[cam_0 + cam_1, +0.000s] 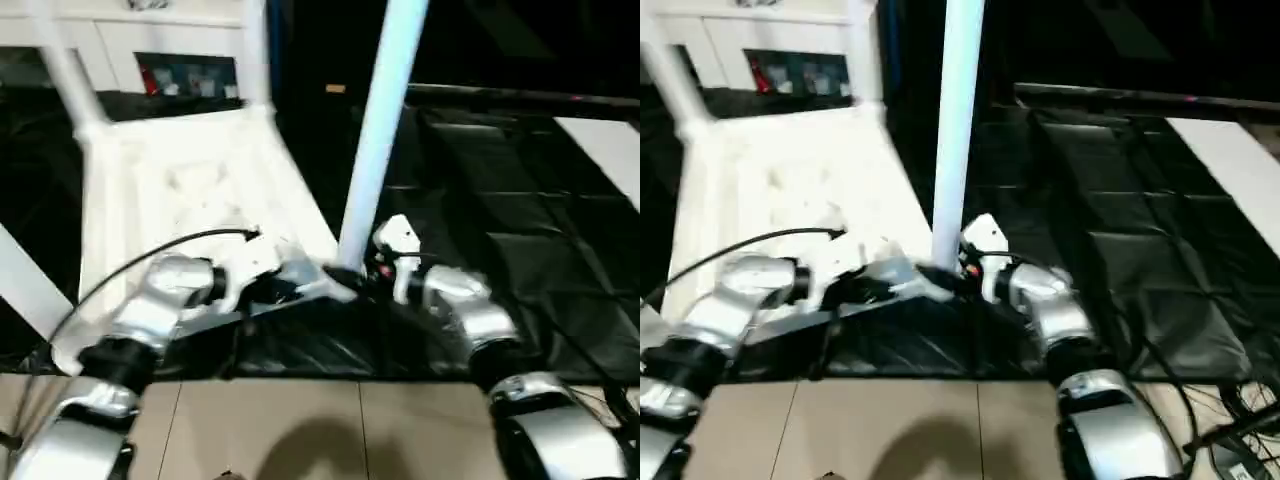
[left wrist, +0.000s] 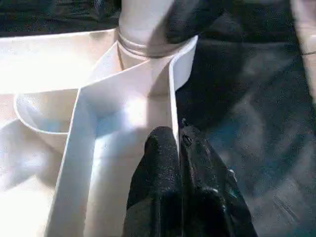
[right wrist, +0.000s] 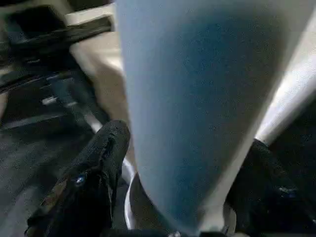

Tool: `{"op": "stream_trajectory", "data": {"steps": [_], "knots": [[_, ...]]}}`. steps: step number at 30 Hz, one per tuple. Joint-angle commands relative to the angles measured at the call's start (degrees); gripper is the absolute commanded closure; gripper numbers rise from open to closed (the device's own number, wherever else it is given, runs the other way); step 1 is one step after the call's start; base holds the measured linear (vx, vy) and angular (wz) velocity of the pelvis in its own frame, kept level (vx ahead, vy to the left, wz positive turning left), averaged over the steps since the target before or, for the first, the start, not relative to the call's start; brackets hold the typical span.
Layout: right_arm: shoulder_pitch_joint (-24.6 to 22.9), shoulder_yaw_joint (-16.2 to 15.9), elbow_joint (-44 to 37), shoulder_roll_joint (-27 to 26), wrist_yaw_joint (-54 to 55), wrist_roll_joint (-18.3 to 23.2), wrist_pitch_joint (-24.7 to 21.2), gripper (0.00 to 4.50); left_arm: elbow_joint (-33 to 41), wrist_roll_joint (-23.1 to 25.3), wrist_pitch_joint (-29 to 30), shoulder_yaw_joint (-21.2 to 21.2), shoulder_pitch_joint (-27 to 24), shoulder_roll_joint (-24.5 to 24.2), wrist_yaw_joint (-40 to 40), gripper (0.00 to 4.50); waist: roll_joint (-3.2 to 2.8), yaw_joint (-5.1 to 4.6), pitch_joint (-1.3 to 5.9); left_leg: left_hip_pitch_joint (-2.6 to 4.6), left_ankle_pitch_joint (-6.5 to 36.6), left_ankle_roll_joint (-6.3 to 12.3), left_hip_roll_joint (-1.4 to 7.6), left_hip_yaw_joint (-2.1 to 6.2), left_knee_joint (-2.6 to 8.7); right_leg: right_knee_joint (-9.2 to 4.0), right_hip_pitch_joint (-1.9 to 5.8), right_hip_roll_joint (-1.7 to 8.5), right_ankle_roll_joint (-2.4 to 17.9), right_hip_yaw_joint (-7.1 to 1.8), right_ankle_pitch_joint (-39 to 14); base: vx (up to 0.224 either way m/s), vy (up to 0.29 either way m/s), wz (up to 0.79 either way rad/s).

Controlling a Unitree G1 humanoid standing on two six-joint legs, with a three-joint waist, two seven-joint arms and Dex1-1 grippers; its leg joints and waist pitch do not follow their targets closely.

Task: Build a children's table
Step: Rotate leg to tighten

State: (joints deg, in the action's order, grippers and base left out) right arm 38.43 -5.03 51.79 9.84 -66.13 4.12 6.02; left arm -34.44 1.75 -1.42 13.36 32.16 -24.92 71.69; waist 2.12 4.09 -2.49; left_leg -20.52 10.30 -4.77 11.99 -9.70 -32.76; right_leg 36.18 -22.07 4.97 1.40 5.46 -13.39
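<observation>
Here the white plastic rimmed tabletop (image 1: 190, 190) lies upside down on black sheeting, the left gripper (image 2: 178, 148) pinching its thin, stiff rim while the right gripper (image 3: 173, 197) straddles loosely the light, slippery white tube leg (image 1: 385, 120) standing in the near right corner socket, best grasped low.

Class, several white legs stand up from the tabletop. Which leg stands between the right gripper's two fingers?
The leg at the tabletop's near right corner. The right gripper straddles its base; the other legs rise at the far end and the near left corner, away from both grippers.
</observation>
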Motion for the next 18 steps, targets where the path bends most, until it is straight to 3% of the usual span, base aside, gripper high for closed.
{"op": "stream_trajectory", "data": {"steps": [1,4,9,13,18], "knots": [[0.84,-2.84,0.77,0.48,-7.58,-0.17,-2.32,1.77,-0.14,0.55,-1.69,2.77,-0.21,0.02,3.72,4.5,-0.23,0.04,3.77,0.21,0.98,8.44,1.79,-0.2,2.5,-2.47,3.0,3.2,17.2,-3.16,11.91,0.055,0.028,0.01],[1.38,-3.38,1.26,0.98,-9.5,-0.28,-2.56,1.95,-0.7,0.44,-2.15,2.87,0.13,-0.37,4.63,4.5,-0.19,0.29,3.6,0.23,1.84,8.62,1.87,-0.33,2.52,-2.64,2.95,3.53,17.11,-3.17,9.58,0.0,0.0,0.0],[2.86,-4.93,2.22,1.76,-14.28,-1.14,-3.03,2.27,-2.96,0.15,-3.29,2.78,1.9,-1.15,6.09,4.5,-0.11,0.79,3.22,0.53,6.56,4.81,2.06,-0.42,3.09,-3.37,2.77,3.76,15.37,-3.4,1.02,0.0,0.0,0.0],[3.38,-5.16,2.59,1.54,-15.7,-0.72,-4.09,2.4,-3.9,-0.06,-3.47,2.61,2.63,-1.03,6.41,4.5,-0.08,0.82,3.27,0.45,6.61,4.13,2.01,-0.42,3.09,-3.34,2.85,3.78,15.09,-3.46,0.86,0.0,0.0,0.0],[2.12,-4.44,1.59,0.58,-14.79,0.3,-5.67,2.41,-4.88,0.78,-2.67,1.87,2.85,-0.7,3.18,4.5,-0.11,0.92,3.41,0.42,4.78,5.01,1.94,-0.45,2.91,-3.07,2.85,3.71,15.45,-3.39,3.9,0.0,0.0,0.0]]}}
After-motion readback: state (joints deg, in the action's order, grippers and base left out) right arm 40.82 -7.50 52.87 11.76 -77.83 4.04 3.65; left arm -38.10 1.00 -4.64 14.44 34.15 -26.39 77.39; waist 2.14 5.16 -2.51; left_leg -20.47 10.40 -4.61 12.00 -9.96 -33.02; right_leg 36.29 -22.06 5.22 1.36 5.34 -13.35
